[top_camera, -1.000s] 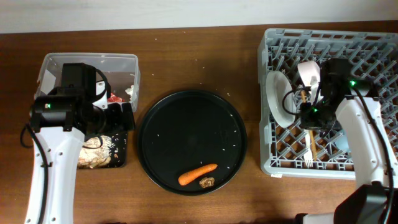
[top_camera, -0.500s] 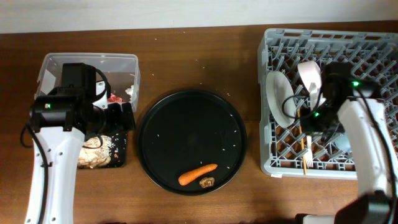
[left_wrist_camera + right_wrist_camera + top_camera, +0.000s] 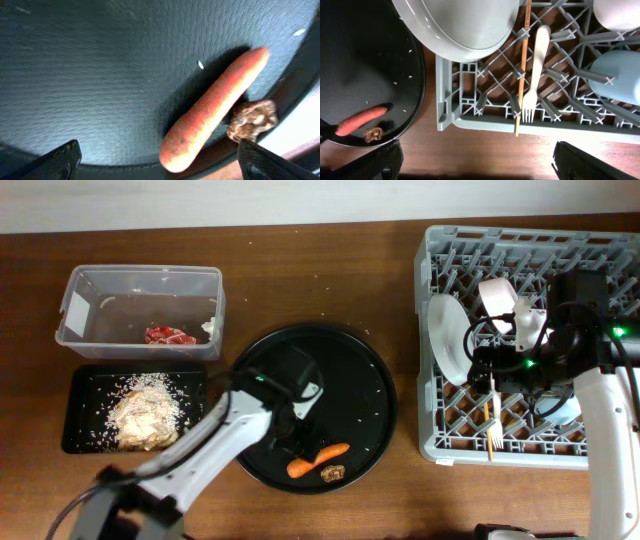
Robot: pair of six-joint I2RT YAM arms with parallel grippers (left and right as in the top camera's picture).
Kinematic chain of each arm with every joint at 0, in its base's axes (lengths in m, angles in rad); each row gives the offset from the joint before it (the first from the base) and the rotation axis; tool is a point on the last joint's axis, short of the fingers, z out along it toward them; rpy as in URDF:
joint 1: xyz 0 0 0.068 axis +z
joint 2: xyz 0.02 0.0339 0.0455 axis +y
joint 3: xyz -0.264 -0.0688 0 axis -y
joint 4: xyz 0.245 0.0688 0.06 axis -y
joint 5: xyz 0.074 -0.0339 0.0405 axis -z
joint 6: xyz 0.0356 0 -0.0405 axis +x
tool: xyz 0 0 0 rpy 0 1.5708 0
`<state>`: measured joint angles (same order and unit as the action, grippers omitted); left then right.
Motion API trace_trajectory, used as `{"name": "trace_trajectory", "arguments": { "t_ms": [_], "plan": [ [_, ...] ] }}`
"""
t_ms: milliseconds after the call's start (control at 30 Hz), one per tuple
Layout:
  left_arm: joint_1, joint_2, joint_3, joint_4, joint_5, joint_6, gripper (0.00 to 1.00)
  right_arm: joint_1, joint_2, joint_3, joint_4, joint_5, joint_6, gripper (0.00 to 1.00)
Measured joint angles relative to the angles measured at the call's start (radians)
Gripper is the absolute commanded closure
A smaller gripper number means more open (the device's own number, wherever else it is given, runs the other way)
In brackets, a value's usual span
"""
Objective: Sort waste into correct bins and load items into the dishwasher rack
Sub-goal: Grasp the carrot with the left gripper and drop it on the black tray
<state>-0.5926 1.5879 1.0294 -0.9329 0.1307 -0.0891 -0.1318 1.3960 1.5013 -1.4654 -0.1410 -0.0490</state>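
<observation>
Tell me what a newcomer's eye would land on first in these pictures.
The big grey dishwasher rack fills the right side, with a white plate standing on edge in it and a white fork lying beside a chopstick. On the round black tray in the middle lies a bright orange carrot, with the left tool open over it.

Carrot point(image 3: 318, 459) beside lump point(image 3: 333, 473) on tray point(image 3: 370, 370), rack point(image 3: 440, 442) right

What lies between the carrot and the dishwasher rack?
Between the carrot and rack, the overhead view shows only the round black tray, its grain-speckled floor and rim, then a bare strip of wooden table.
</observation>
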Motion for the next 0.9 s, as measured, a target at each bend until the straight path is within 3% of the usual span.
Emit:
{"name": "trace_trajectory", "arguments": {
  "t_ms": [167,233,367,433,467,500,567,700,833,900],
  "plan": [
    [-0.04,0.172,-0.013,0.014,0.0,0.015,0.05,0.0,0.0,0.0,0.003,0.0,0.001,0.01],
    [-0.04,0.175,-0.013,0.014,0.0,0.017,0.28,0.0,0.0,0.0,0.003,0.0,0.0,0.01],
    [-0.042,0.179,-0.014,0.069,0.0,0.022,0.41,0.0,0.0,0.0,0.003,0.0,0.0,0.01],
    [-0.068,0.185,-0.014,0.089,-0.01,0.021,0.57,0.0,0.0,0.0,0.003,0.0,0.0,0.01],
    [-0.087,0.19,-0.011,0.093,-0.019,0.021,0.57,0.0,0.0,0.0,0.003,0.0,0.0,0.01],
    [-0.107,0.193,-0.009,0.099,-0.021,0.021,0.69,0.0,0.0,0.0,0.003,0.0,0.0,0.01],
    [-0.114,0.196,-0.006,0.102,-0.02,0.022,0.7,0.0,0.0,0.0,0.003,0.0,0.0,0.01],
    [-0.114,0.198,-0.004,0.099,-0.022,0.022,0.99,0.0,0.0,0.0,0.002,0.0,0.0,0.01],
    [-0.069,0.23,0.117,-0.06,-0.124,0.018,1.0,0.0,0.0,0.0,0.0,0.0,0.0,0.01],
    [0.05,0.17,0.213,-0.078,-0.159,0.017,0.99,0.0,0.0,0.0,0.0,0.0,0.0,0.01]
  ]
}}
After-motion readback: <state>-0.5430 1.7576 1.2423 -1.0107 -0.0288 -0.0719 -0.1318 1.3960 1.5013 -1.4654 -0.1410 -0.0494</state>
